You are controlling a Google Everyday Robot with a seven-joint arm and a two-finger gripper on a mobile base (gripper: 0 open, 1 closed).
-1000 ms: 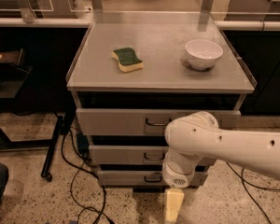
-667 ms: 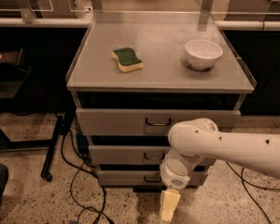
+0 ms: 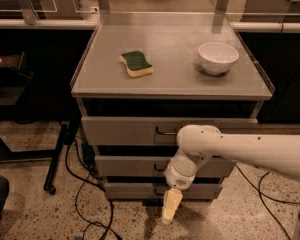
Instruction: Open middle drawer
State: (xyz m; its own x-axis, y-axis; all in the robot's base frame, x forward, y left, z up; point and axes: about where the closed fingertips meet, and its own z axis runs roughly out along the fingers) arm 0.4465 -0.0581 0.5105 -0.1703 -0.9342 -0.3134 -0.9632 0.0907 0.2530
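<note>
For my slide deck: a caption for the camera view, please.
Gripper hangs low before the cabinet, below the middle drawer; sponge and bowl on top.

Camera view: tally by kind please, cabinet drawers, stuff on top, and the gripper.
drawers: 3 (top drawer, middle drawer, bottom drawer)
sponge: 1
bowl: 1
gripper: 1, hanging low in front of the bottom drawer, near the floor
Total: 6
</note>
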